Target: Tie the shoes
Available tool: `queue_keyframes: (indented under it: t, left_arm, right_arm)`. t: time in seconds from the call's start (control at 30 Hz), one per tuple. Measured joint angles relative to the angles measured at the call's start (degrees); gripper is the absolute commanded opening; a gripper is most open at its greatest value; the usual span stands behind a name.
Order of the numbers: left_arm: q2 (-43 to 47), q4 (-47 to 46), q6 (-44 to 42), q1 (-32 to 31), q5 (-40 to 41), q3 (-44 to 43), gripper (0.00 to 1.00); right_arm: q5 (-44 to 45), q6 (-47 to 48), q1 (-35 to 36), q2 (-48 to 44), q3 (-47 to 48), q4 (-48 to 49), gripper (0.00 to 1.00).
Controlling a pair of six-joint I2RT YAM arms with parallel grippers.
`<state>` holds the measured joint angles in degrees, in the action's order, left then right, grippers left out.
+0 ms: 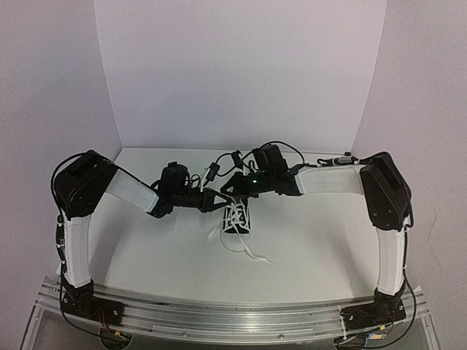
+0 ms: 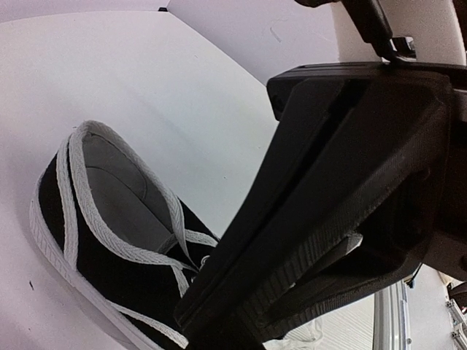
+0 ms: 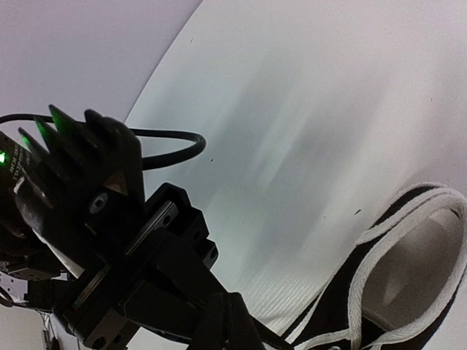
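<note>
**Top view.** The sneaker (image 1: 238, 219) sits mid-table (image 1: 321, 233), its white toe apparently nearest the arm bases and its loose laces (image 1: 252, 253) trailing nearward. The left gripper (image 1: 219, 202) and right gripper (image 1: 237, 191) converge over its laced upper, presumably to work the laces.

**Left wrist view.** The fingers (image 2: 306, 219) taper together and look pressed shut beside the eyelets. Any lace between them is hidden.

**Right wrist view.** The sneaker's open collar lies close by. This gripper's spread cannot be told.

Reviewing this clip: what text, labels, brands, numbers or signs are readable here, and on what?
No text is readable.
Printed label on the black housing: too small and blurred.
Triangle mark on that housing: no legible characters.
Sneaker: no brand visible.
</note>
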<state>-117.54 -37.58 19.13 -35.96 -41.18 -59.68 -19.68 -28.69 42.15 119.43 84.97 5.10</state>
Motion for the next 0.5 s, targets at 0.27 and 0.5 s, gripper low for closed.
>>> queue_keyframes:
  t: [0.27,0.5]
  left_arm:
    - [0.00,0.01,0.72,0.70,1.23,0.16,0.00]
    - [0.00,0.01,1.13,0.89,1.54,1.00,0.00]
  right_arm:
    - [2.47,0.35,0.00,-7.59,-4.95,-1.38,0.74]
    - [7.80,0.09,0.34,-15.17,-8.86,-4.17,0.59]
